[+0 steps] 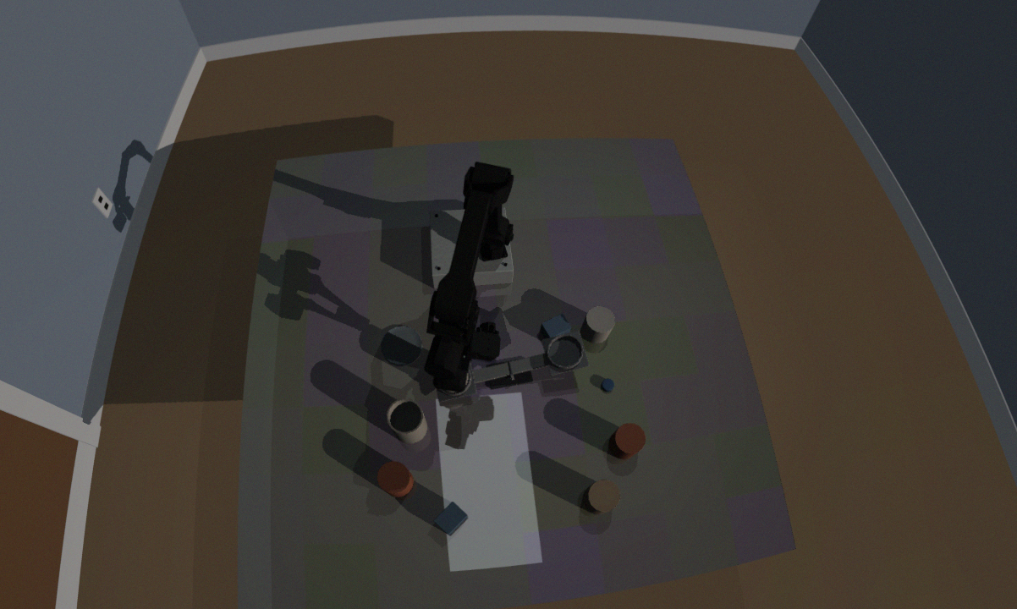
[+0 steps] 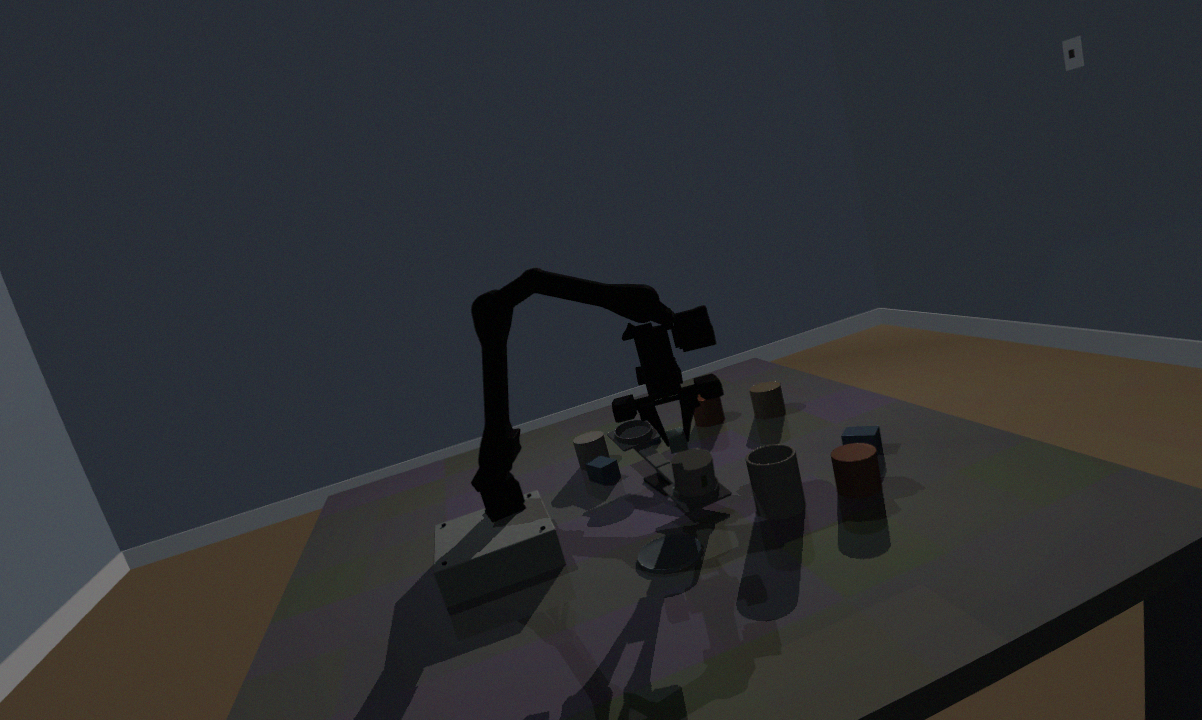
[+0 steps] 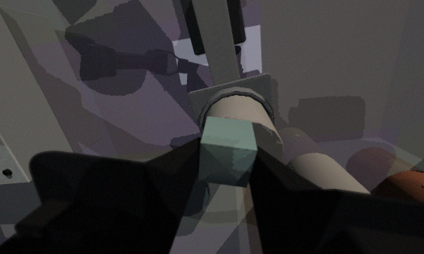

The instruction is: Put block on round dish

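Starting with the top view: the arm [image 1: 456,291] [image 2: 495,394] covers the gripper [image 2: 677,438] [image 3: 226,147] and the block [image 2: 676,441] [image 3: 228,148], so I can't tell much there. The round dish [image 1: 400,345] [image 2: 669,554] sits left of centre in the frame, just beside the dark arm. The balance [image 1: 529,367] [image 2: 663,461] [image 3: 219,46] runs right from the arm's end, and its right end just has a bare ring [image 1: 549,351] [image 2: 617,435].

Exterior view: the gripper points down near the middle of the frame, with the block looking like a tiny greenish lump at its fingertips. A pale cup [image 2: 694,474] [image 3: 238,107] stands on the balance just below it, and the dish is lower down, so the block isn't on it.

Wrist view's the good one: pale green block, flat faces, crisp edges, top lit and front darker. It's dead centre, pinched between both fingertips, overlapping the cup in the picture. Can't tell whether they're touching, though.
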You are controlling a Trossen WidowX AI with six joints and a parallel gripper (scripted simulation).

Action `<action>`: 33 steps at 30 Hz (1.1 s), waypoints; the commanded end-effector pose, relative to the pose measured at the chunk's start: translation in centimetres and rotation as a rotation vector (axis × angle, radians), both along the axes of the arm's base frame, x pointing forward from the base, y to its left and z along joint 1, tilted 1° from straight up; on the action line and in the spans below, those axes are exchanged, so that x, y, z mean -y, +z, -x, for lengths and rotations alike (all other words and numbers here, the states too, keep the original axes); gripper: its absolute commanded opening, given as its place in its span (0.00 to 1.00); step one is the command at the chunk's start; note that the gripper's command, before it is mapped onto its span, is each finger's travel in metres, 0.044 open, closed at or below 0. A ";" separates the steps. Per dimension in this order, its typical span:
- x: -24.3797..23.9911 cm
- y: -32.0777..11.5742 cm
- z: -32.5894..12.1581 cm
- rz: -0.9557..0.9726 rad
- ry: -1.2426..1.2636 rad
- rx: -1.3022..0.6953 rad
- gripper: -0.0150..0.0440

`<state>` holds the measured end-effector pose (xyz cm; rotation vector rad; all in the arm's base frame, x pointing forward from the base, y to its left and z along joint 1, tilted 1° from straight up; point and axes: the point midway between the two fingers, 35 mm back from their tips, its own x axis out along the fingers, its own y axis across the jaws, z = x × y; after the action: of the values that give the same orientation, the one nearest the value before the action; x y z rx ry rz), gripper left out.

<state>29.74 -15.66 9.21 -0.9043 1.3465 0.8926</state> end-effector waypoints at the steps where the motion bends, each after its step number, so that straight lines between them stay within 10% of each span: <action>1: 2.7 -0.9 1.7 0.005 0.002 -0.005 0.25; 17: 11.9 -4.4 11.5 0.009 0.009 -0.017 0.25; 33: 11.9 -8.7 11.6 0.008 0.009 -0.018 0.25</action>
<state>18.09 -27.40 0.61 -0.8994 1.3629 0.9125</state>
